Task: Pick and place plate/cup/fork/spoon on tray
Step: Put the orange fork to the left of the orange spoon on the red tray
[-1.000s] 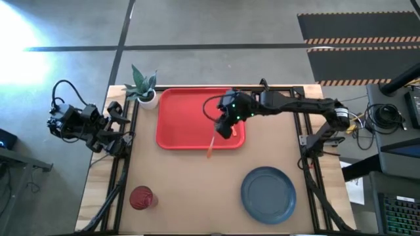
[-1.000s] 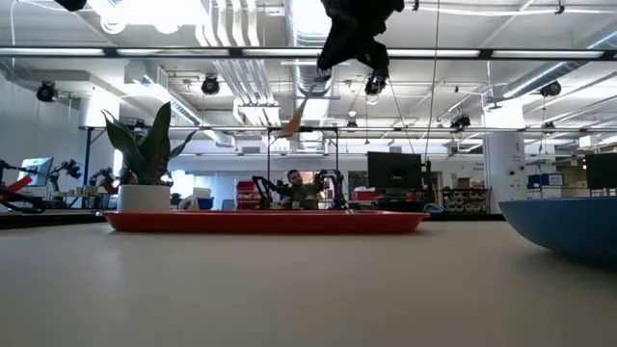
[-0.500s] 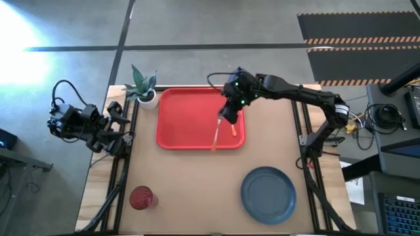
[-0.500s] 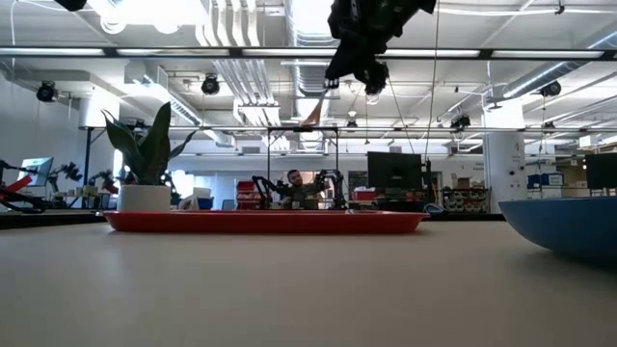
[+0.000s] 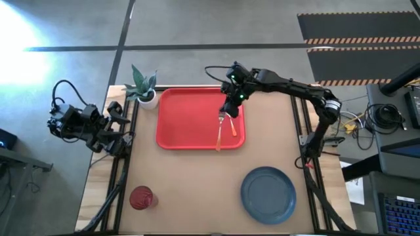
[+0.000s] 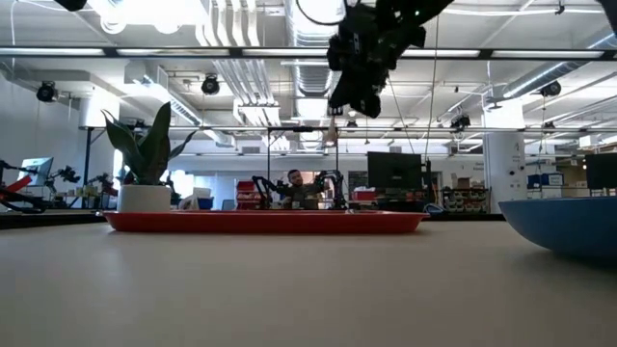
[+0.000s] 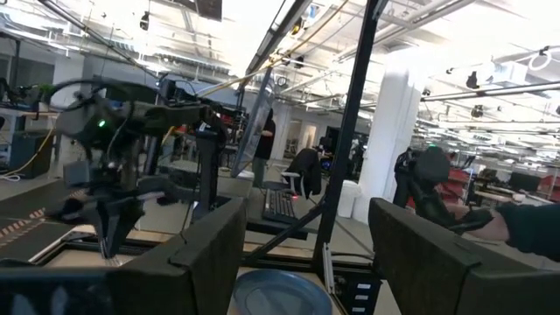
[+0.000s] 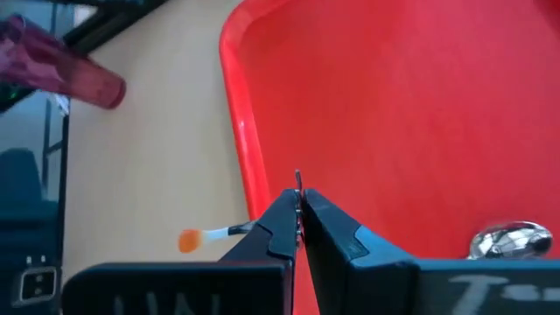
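The red tray (image 5: 190, 118) lies at the table's far middle. The spoon (image 5: 234, 128) lies in the tray near its right rim; its bowl shows in the right wrist view (image 8: 507, 238). My right gripper (image 5: 229, 112) is over the tray's right part, shut on the fork (image 5: 219, 133). The fork's orange handle reaches toward the tray's near rim. The slate-blue plate (image 5: 268, 195) rests at the near right. The red cup (image 5: 142, 197) is at the near left. My left gripper (image 7: 311, 262) is open at the table's left edge. My right gripper pinches the fork between its two fingers at the silver tine end (image 8: 297, 181), and the tines stick out a little past the fingertips. The fingers slant down from the far right. The fork is lifted clear above the tray, and its orange handle end (image 8: 188, 239) slopes toward the near rim.
A white pot with a green plant (image 5: 146, 92) stands by the tray's far left corner. Bare tabletop lies between the cup and the plate. The cup also shows in the right wrist view (image 8: 66, 70), beyond the tray's rim (image 8: 238, 131).
My right gripper has gone toward the table's far edge over the tray's right part and turned, still shut on the fork. The fork has swung with it: its handle, which hung past the tray's near rim, now ends over the rim and points more straight toward the near edge.
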`<state>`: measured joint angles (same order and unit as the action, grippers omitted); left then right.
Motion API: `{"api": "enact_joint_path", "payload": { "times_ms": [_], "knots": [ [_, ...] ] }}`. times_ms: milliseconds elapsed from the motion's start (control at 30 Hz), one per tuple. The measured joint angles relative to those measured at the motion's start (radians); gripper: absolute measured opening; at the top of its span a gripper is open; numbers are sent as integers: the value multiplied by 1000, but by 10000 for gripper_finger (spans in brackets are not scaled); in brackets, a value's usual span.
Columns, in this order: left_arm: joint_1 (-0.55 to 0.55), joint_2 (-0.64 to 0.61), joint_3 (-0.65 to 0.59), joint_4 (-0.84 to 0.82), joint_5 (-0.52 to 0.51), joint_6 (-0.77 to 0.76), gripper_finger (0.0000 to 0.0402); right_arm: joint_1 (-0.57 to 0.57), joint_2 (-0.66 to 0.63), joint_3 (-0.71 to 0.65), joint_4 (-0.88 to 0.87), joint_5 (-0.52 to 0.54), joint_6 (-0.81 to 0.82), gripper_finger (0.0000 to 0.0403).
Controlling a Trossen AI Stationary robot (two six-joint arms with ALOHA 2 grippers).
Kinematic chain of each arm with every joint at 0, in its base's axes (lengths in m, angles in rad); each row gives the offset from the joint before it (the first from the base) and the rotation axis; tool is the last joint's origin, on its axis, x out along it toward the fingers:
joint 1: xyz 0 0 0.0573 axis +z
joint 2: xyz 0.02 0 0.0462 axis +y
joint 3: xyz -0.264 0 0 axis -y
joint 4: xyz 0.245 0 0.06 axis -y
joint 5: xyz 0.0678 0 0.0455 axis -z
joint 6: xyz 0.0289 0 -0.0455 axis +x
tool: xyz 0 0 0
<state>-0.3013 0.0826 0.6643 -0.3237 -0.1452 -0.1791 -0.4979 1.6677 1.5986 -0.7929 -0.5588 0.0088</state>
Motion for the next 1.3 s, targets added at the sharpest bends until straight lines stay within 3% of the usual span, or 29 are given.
{"api": "enact_joint_path", "payload": {
  "times_ms": [633,1300],
  "knots": [
    [0,0,-17,-1,0,1,225,-154,192,0,-6,-183,-136,8],
    [0,0,-19,-1,-1,2,225,-184,407,7,50,-280,-256,8]
  ]
}}
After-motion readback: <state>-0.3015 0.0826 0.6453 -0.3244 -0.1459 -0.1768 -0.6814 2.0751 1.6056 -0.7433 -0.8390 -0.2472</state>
